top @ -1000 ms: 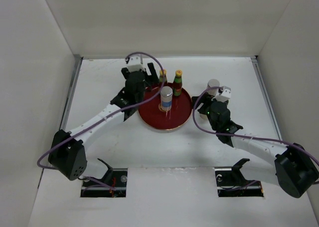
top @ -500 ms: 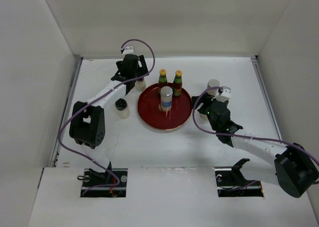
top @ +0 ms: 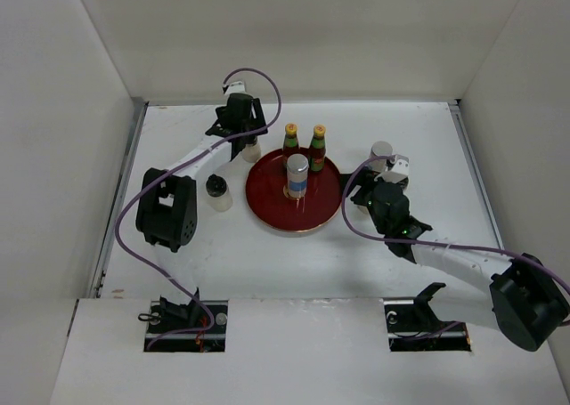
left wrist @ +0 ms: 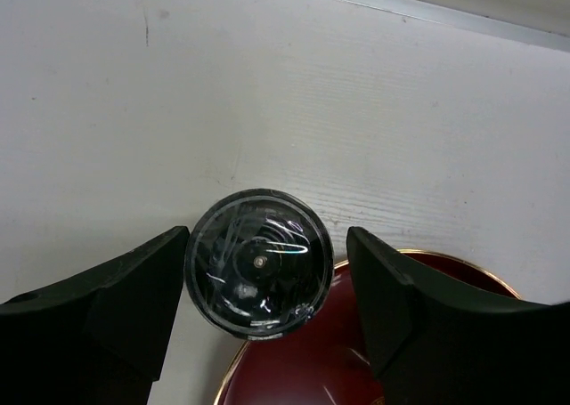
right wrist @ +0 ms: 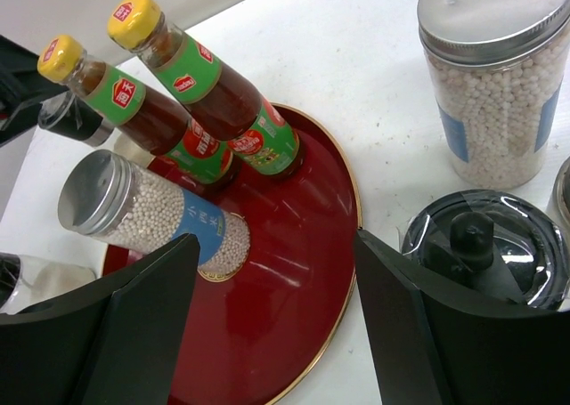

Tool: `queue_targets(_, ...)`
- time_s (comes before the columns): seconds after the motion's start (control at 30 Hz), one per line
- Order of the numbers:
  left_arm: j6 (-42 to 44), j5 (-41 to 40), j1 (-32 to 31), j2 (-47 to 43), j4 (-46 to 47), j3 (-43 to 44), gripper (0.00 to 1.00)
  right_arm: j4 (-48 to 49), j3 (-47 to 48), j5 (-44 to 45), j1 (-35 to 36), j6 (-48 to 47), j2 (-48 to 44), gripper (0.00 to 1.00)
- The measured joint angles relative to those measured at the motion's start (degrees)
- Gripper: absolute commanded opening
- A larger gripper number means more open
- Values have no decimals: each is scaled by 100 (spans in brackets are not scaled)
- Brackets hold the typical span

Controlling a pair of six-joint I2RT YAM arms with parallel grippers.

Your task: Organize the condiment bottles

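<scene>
Black lid and little more is all the left wrist view gives of the far jar (left wrist: pixel 258 276). Its body is hidden under its own cap, and the round red tray (left wrist: pixel 294 369) beside it is cut off by the frame. The left claw (left wrist: pixel 267 238) hangs tilted over this jar with its jaws apart. One finger (left wrist: pixel 134 298) meets the lid's edge, while a sliver of white bench (left wrist: pixel 374 111) shows before the other, so nothing is clamped. From above, the left arm folds up at the elbow and stretches to the bench's far side, just off the tray's far-left rim.

On the tray stand two red sauce bottles (right wrist: pixel 191 76) with yellow caps and a silver-lidded bead jar (right wrist: pixel 151 209) on the gold centre. A second black-lidded jar (top: pixel 216 191) stands on the bench left of the tray, apart from it. In the right wrist view its pale body and part of its black lid show at the frame's edge.

The right arm lies low, sweeping in from the right. The right claw (right wrist: pixel 276 245) is tilted toward the tray's right rim with jaws wide and nothing between them. Just beside its right finger a third black-lidded jar (right wrist: pixel 485 245) stands on the bench, partly covered by that finger and only partly visible from above. Behind it stands another bead jar (right wrist: pixel 499 76), and one more lid (right wrist: pixel 563 191) is clipped by the frame, too little to identify.
</scene>
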Motion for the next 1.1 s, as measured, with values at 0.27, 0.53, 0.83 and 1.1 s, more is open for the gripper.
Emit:
queue_targets(0.27,44,-24,13,173,-17,52,41,0,0,0,22,-26,0,77)
queue_targets(0.53,129,-205,-15,20,-125,28,35,-2,0,0,22,-52,0,77)
queue_targets(0.83,380,-487,-203,-1113,98,-216,35,-2,0,0,55,-72,28,77)
queue_targets(1.1,363,-468,-780,-1390,398,-564,35,0,0,0,55,-74,33,77)
